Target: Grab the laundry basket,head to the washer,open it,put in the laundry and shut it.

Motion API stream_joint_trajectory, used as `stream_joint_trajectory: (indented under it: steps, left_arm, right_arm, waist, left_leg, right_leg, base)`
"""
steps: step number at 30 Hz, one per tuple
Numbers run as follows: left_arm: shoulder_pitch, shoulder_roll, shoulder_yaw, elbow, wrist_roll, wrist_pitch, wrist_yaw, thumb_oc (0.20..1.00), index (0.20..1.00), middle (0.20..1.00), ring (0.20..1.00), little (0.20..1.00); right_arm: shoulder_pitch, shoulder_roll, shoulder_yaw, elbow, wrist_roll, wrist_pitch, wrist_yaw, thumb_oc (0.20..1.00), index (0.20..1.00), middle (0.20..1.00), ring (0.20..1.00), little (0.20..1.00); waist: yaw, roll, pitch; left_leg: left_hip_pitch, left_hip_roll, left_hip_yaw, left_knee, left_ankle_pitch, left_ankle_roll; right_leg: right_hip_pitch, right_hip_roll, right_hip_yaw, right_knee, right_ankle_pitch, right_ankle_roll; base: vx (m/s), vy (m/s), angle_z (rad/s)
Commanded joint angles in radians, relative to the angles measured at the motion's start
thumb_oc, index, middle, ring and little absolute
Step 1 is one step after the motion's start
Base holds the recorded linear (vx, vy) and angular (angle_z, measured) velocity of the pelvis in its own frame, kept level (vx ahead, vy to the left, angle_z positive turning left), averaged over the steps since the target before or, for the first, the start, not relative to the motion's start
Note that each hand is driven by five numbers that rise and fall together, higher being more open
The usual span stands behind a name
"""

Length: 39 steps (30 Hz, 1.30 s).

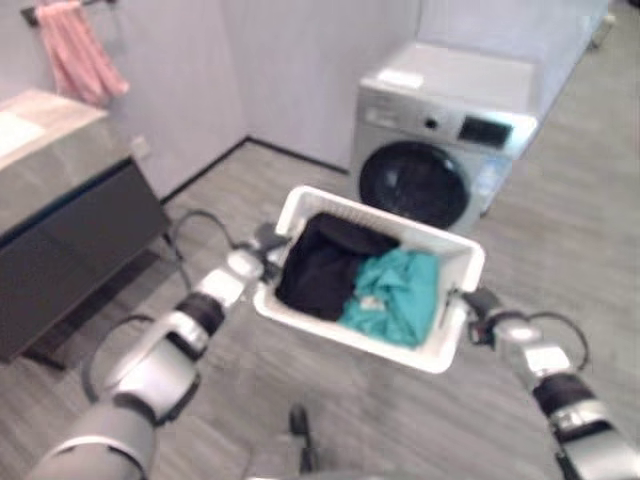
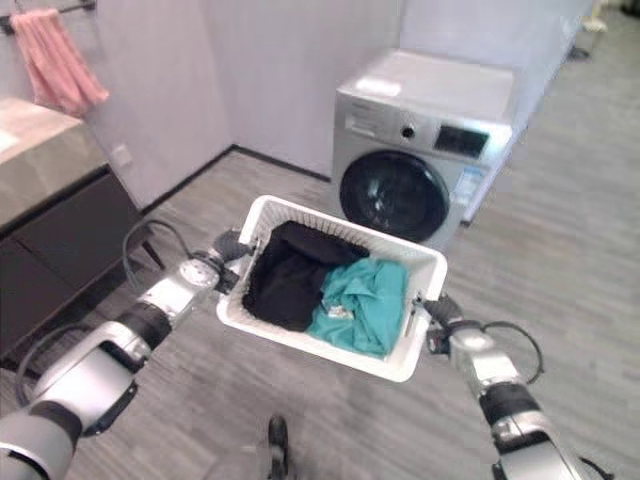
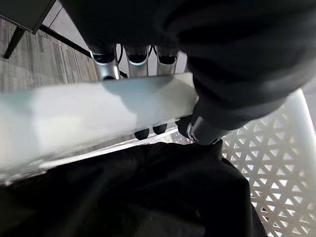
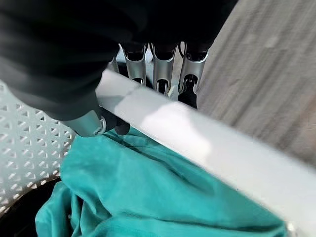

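I hold a white perforated laundry basket (image 1: 455, 252) off the floor between both arms. Inside lie a black garment (image 1: 320, 265) and a teal garment (image 1: 398, 292). My left hand (image 1: 262, 245) is curled over the basket's left rim (image 3: 89, 113), fingers (image 3: 138, 61) outside and thumb inside. On the opposite rim (image 4: 163, 121) my right hand (image 1: 478, 303) grips the same way, above the teal cloth (image 4: 148, 192). The silver front-loading washer (image 1: 440, 130) stands ahead on the floor, its dark round door (image 1: 414, 185) shut.
A dark cabinet with a pale countertop (image 1: 50, 190) runs along the left. A pink towel (image 1: 80, 55) hangs on the wall above it. Grey wood floor (image 1: 560, 220) stretches between me and the washer and off to the right.
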Motion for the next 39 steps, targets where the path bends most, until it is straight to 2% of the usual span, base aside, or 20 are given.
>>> stream_joint_trajectory:
  steps: [1,2,5,6,7,8,9,10,11,12,13,14,15,16,17,27,39]
  left_arm:
    - [-0.144,-0.077,0.010,-0.043,-0.020,-0.120,-0.067,0.200,0.200,0.200,0.200,0.200]
    - [-0.150,-0.065,0.006,-0.044,-0.025,-0.117,-0.061,0.200,0.200,0.200,0.200,0.200]
    - [-0.150,-0.061,0.010,-0.040,-0.029,-0.117,-0.058,0.200,0.200,0.200,0.200,0.200]
    - [-0.144,-0.062,0.019,-0.040,-0.033,-0.116,-0.055,0.200,0.200,0.200,0.200,0.200]
    - [-0.146,-0.072,0.017,-0.039,-0.033,-0.115,-0.058,0.200,0.200,0.200,0.200,0.200]
    - [-0.146,-0.072,0.017,-0.039,-0.033,-0.115,-0.058,0.200,0.200,0.200,0.200,0.200]
    - [-0.144,-0.086,0.016,-0.037,-0.031,-0.115,-0.060,0.200,0.200,0.200,0.200,0.200]
    - [-0.135,-0.091,0.013,-0.038,-0.024,-0.117,-0.060,0.200,0.200,0.200,0.200,0.200]
    - [-0.135,-0.091,0.014,-0.038,-0.024,-0.117,-0.060,0.200,0.200,0.200,0.200,0.200]
    - [-0.133,-0.104,0.013,-0.026,-0.014,-0.119,-0.059,0.200,0.200,0.200,0.200,0.200]
    - [-0.141,-0.109,0.012,-0.018,-0.007,-0.118,-0.056,0.200,0.200,0.200,0.200,0.200]
    - [-0.141,-0.109,0.012,-0.017,-0.007,-0.119,-0.056,0.200,0.200,0.200,0.200,0.200]
    - [-0.145,-0.116,0.012,-0.009,-0.003,-0.117,-0.056,0.200,0.200,0.200,0.200,0.200]
    - [-0.145,-0.116,0.012,-0.009,-0.003,-0.117,-0.056,0.200,0.200,0.200,0.200,0.200]
    - [-0.136,-0.122,0.017,-0.013,-0.006,-0.120,-0.054,0.200,0.200,0.200,0.200,0.200]
    - [-0.139,-0.157,0.023,-0.008,-0.008,-0.119,-0.047,0.200,0.200,0.200,0.200,0.200]
    - [-0.113,-0.145,0.040,-0.022,-0.012,-0.115,-0.048,0.200,0.200,0.200,0.200,0.200]
  right_arm:
    - [-0.101,-0.015,-0.026,-0.041,0.003,-0.094,0.026,0.200,0.200,0.200,0.200,0.200]
    - [-0.126,0.004,-0.019,-0.020,-0.027,-0.074,0.041,0.200,0.200,0.200,0.200,0.200]
    - [-0.135,0.015,-0.018,-0.017,-0.031,-0.075,0.041,0.200,0.200,0.200,0.200,0.200]
    - [-0.140,0.022,-0.020,-0.003,-0.035,-0.077,0.037,0.200,0.200,0.200,0.200,0.200]
    - [-0.139,0.019,-0.024,0.005,-0.032,-0.077,0.037,0.200,0.200,0.200,0.200,0.200]
    - [-0.139,0.018,-0.024,0.006,-0.031,-0.077,0.037,0.200,0.200,0.200,0.200,0.200]
    - [-0.137,0.012,-0.029,0.013,-0.031,-0.079,0.033,0.200,0.200,0.200,0.200,0.200]
    - [-0.135,0.000,-0.035,0.015,-0.033,-0.076,0.034,0.200,0.200,0.200,0.200,0.200]
    - [-0.135,0.000,-0.035,0.014,-0.033,-0.076,0.034,0.200,0.200,0.200,0.200,0.200]
    - [-0.138,-0.003,-0.040,0.018,-0.030,-0.075,0.035,0.200,0.200,0.200,0.200,0.200]
    - [-0.141,-0.009,-0.036,0.019,-0.032,-0.071,0.039,0.200,0.200,0.200,0.200,0.200]
    - [-0.141,-0.009,-0.036,0.019,-0.032,-0.072,0.040,0.200,0.200,0.200,0.200,0.200]
    - [-0.138,-0.011,-0.035,0.017,-0.032,-0.068,0.044,0.200,0.200,0.200,0.200,0.200]
    - [-0.137,-0.011,-0.036,0.017,-0.032,-0.068,0.044,0.200,0.200,0.200,0.200,0.200]
    - [-0.117,-0.013,-0.044,0.010,-0.031,-0.073,0.042,0.200,0.200,0.200,0.200,0.200]
    - [-0.085,-0.048,-0.073,-0.026,-0.038,-0.084,0.028,0.200,0.200,0.200,0.200,0.200]
    - [-0.062,-0.050,-0.089,-0.032,-0.044,-0.084,0.025,0.200,0.200,0.200,0.200,0.200]
  waist:
    - [0.059,0.013,-0.083]
    - [0.032,0.029,-0.069]
    - [0.025,0.034,-0.061]
    - [0.023,0.050,-0.056]
    - [0.019,0.047,-0.053]
    - [0.015,0.047,-0.052]
    - [0.007,0.050,-0.052]
    - [-0.001,0.050,-0.056]
    - [-0.002,0.051,-0.055]
    - [-0.007,0.049,-0.059]
    - [-0.006,0.044,-0.067]
    - [-0.009,0.045,-0.065]
    - [0.003,0.034,-0.087]
    - [0.001,0.034,-0.086]
    - [0.015,0.025,-0.104]
    - [-0.003,0.020,-0.121]
    - [-0.024,0.028,-0.126]
  left_leg:
    - [-0.041,-0.006,-0.017,0.172,-0.144,-0.069]
    - [0.036,0.006,-0.020,0.163,-0.187,-0.025]
    - [0.054,0.004,-0.023,0.161,-0.197,-0.014]
    - [0.084,0.010,-0.038,0.147,-0.207,-0.012]
    - [0.091,0.006,-0.053,0.142,-0.210,-0.016]
    - [0.092,0.006,-0.058,0.143,-0.211,-0.017]
    - [0.095,0.009,-0.080,0.136,-0.215,-0.025]
    - [0.097,0.010,-0.094,0.137,-0.224,-0.033]
    - [0.097,0.011,-0.095,0.137,-0.225,-0.033]
    - [0.109,0.019,-0.100,0.128,-0.235,-0.046]
    - [0.111,0.018,-0.095,0.124,-0.240,-0.053]
    - [0.114,0.019,-0.098,0.123,-0.239,-0.053]
    - [0.114,0.021,-0.084,0.122,-0.244,-0.066]
    - [0.116,0.022,-0.087,0.122,-0.244,-0.067]
    - [0.109,0.032,-0.094,0.119,-0.241,-0.086]
    - [0.096,0.054,-0.120,0.108,-0.233,-0.113]
    - [0.118,0.060,-0.110,0.126,-0.261,-0.114]
  right_leg:
    - [-0.012,0.054,-0.024,0.143,0.144,0.057]
    - [-0.136,0.014,-0.001,0.408,0.266,0.151]
    - [-0.177,-0.008,0.003,0.476,0.270,0.157]
    - [-0.223,-0.064,-0.019,0.455,0.237,0.127]
    - [-0.235,-0.081,-0.023,0.406,0.211,0.108]
    - [-0.230,-0.082,-0.028,0.404,0.208,0.108]
    - [-0.251,-0.097,-0.012,0.339,0.198,0.094]
    - [-0.254,-0.123,0.008,0.241,0.211,0.086]
    - [-0.252,-0.122,0.006,0.239,0.212,0.086]
    - [-0.266,-0.164,0.009,0.167,0.262,0.095]
    - [-0.239,-0.174,-0.011,0.104,0.259,0.098]
    - [-0.230,-0.172,-0.016,0.094,0.263,0.098]
    - [-0.177,-0.178,-0.047,0.008,0.257,0.102]
    - [-0.170,-0.176,-0.051,0.000,0.261,0.102]
    - [-0.118,-0.150,-0.065,-0.065,0.245,0.103]
    - [-0.087,-0.121,-0.116,-0.095,0.217,0.087]
    - [-0.075,-0.113,-0.080,-0.112,0.214,0.078]
  base:
    - [0.32,0.126,-0.08]
    - [0.21,0.106,-0.20]
    - [0.10,0.058,-0.21]
    - [0.11,-0.003,-0.10]
    - [0.12,-0.011,-0.24]
    - [0.07,-0.069,-0.08]
    - [0.07,-0.111,0.18]
    - [0.06,-0.106,0.42]
    - [0.09,-0.159,0.49]
    - [0.09,-0.144,0.37]
    - [0.09,-0.144,0.38]
    - [0.11,-0.150,0.34]
    - [0.08,-0.101,0.27]
    - [0.14,-0.235,0.28]
    - [0.07,-0.137,0.10]
    - [0.02,-0.069,0.05]
    - [0.03,-0.007,-0.01]
